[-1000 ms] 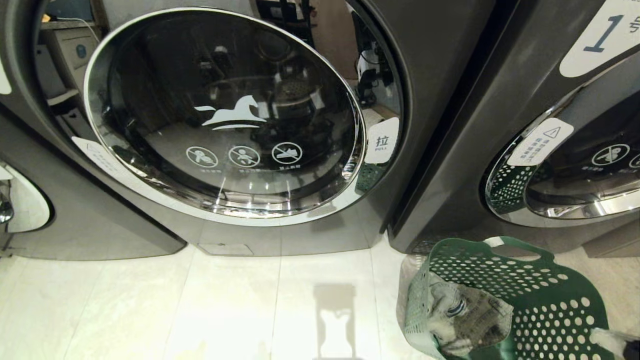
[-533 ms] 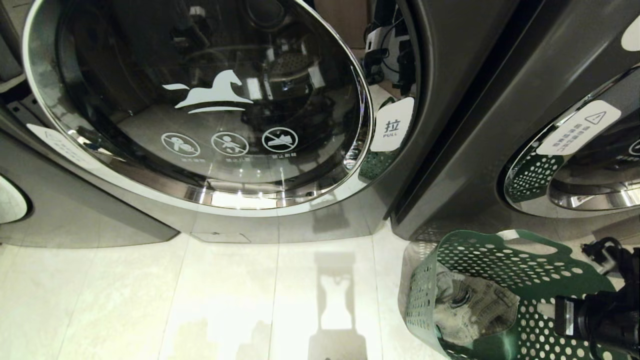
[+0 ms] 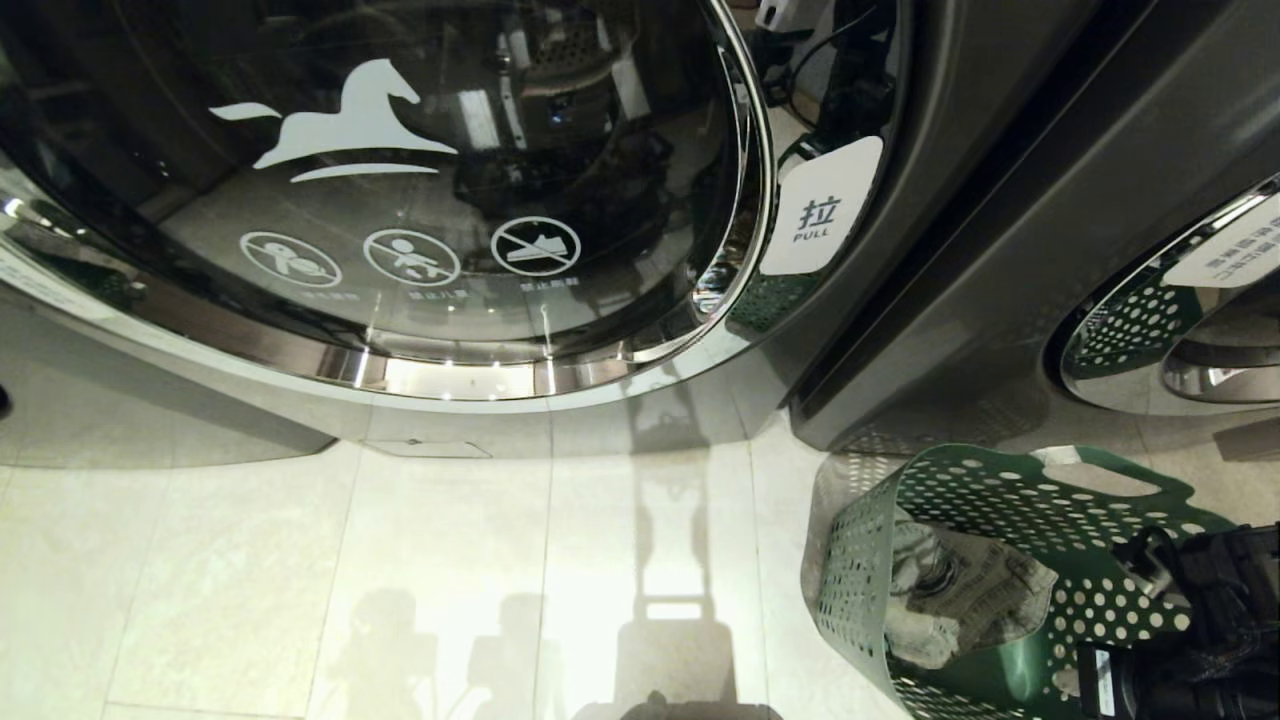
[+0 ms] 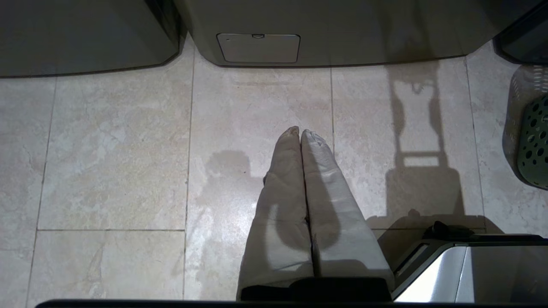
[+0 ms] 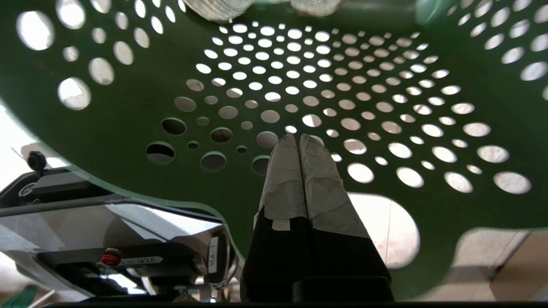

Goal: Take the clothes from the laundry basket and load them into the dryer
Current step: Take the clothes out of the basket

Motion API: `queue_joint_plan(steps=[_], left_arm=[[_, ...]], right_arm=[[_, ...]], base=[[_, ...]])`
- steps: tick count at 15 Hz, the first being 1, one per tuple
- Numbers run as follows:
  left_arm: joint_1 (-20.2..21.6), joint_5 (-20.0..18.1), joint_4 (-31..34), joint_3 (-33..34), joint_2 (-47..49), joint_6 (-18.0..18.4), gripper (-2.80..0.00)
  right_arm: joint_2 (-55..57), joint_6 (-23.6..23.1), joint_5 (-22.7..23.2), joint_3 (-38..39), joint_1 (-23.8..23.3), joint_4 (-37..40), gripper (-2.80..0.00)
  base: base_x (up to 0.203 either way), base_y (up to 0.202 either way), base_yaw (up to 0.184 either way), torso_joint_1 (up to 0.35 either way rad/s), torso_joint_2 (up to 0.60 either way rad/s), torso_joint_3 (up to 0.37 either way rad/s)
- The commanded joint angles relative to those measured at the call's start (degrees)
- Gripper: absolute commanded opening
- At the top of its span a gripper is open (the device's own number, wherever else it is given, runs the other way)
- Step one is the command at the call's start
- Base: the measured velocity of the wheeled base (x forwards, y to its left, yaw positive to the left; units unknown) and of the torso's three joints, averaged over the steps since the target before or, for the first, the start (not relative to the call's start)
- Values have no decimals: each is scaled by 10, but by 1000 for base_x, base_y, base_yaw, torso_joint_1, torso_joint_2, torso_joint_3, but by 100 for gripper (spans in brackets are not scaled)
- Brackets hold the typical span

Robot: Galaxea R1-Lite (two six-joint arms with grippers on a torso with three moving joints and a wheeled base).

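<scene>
left gripper (image 4: 299, 132): parked, pointing down, its two pale, taped fingers (image 4: 282, 179) pressed together along their whole length, holding nothing. right gripper (image 5: 298, 137): fingers likewise pressed flat together, empty, tips forward. right arm (image 3: 1215, 640): dark wrist and cabling at the lower right of the head view.

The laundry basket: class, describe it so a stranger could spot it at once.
Start at the big round glass door of the dryer, then drop to the pale tiled floor on its right. There stands the laundry basket, the only green thing, walls full of round holes, grey clothes crumpled inside.
</scene>
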Motion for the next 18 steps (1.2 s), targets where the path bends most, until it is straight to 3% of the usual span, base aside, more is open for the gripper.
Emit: queue_joint_plan(steps=[1, 5, 8, 9, 14, 18], left_arm=[[0, 0, 0, 1, 0, -4, -280], [0, 0, 0, 1, 0, -6, -280], [0, 1, 0, 1, 0, -10, -280], [0, 0, 0, 1, 0, -10, -280], [0, 0, 0, 1, 0, -10, -280], [0, 0, 0, 0, 1, -10, -280]], right_arm=[[52, 5, 1, -6, 0, -6, -280], [157, 9, -14, 0, 1, -140, -280], [199, 5, -19, -6, 3, -156, -280], [207, 3, -18, -7, 3, -156, 0], [263, 3, 0, -10, 3, -262, 0], [326, 6, 3, -34, 3, -295, 0]], base=[[0, 0, 0, -1, 5, -199], [0, 0, 0, 2, 4, -141], [0, 0, 0, -1, 1, -14], [0, 0, 0, 0, 0, 0], [0, 0, 0, 0, 0, 0], [0, 0, 0, 0, 0, 0]])
